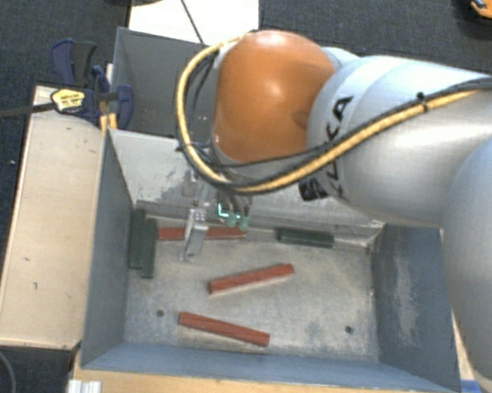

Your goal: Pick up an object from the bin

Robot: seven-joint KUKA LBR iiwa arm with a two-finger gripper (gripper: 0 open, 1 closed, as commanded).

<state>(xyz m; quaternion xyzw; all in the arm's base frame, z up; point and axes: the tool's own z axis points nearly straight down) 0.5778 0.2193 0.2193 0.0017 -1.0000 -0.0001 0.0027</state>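
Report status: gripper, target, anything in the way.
Gripper low at back-left, over flat red-brown stick. Dark green rectangular block close by stick's left end.

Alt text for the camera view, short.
The arm's gripper hangs low over a red-brown stick at the back left of the bin, beside a dark green block. Two more sticks lie mid-floor and near the front; a dark green bar lies at the back.

The silver-grey arm [435, 145] is bearing black lettering [340, 115], an orange domed cover [265, 94], yellow-and-black cables [185, 92] and a metallic gripper [193, 249].
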